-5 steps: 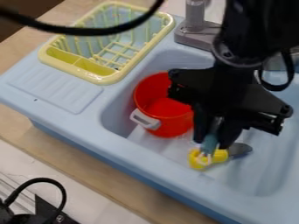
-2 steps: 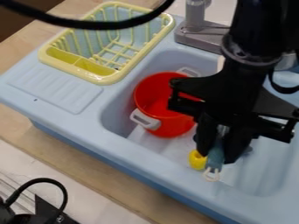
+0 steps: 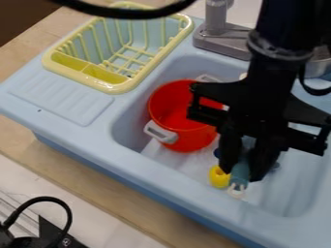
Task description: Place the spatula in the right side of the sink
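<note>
Camera view: fingers point(image 3: 259, 167) hold teal handle point(image 3: 240, 174) farther from the pot point(image 3: 188, 139).

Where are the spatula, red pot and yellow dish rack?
Spatula point(image 3: 239, 174): camera view, on its teal handle.
Red pot point(image 3: 192, 140): camera view, outer wall.
Yellow dish rack point(image 3: 112, 88): camera view, near rim.

Sink point(image 3: 139, 162): moulded plastic, smooth, low sheen. Rack point(image 3: 111, 88): plastic, glossy rim. Pot point(image 3: 188, 139): smooth plastic, glossy; its handle point(image 3: 159, 132) plastic, duller. Tap point(image 3: 216, 22): smooth, satin; material unclear. Spatula point(image 3: 239, 173): handle smooth, plastic-looking. Yellow item point(image 3: 218, 178): smooth, plastic-looking, slight gloss. Desk point(image 3: 71, 167): wood-look, matt grain. Arm point(image 3: 281, 24): smooth, faint gloss.
</note>
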